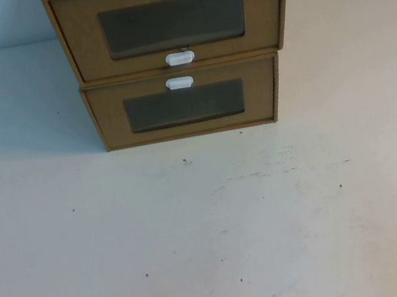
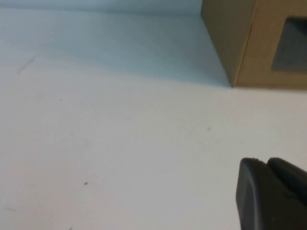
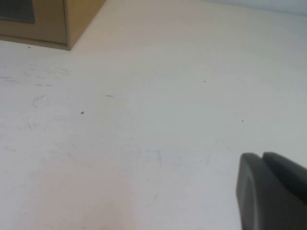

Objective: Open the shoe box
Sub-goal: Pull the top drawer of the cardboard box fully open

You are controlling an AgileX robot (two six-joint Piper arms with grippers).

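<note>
Black left gripper (image 2: 265, 165) pressed together, low over white desk (image 1: 216, 252), well apart from two stacked brown cardboard shoe boxes (image 1: 184, 105) at far edge, centre. Dark windows (image 1: 174, 23), white oval pulls (image 1: 179, 58), both shut. Black right gripper (image 3: 263, 160) likewise closed, empty, well apart. Open desk along near edge.

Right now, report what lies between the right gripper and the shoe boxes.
Only bare table, per the right wrist view, separates the shut right gripper from the shoe boxes. Left gripper, shut, hovers over table too.
</note>
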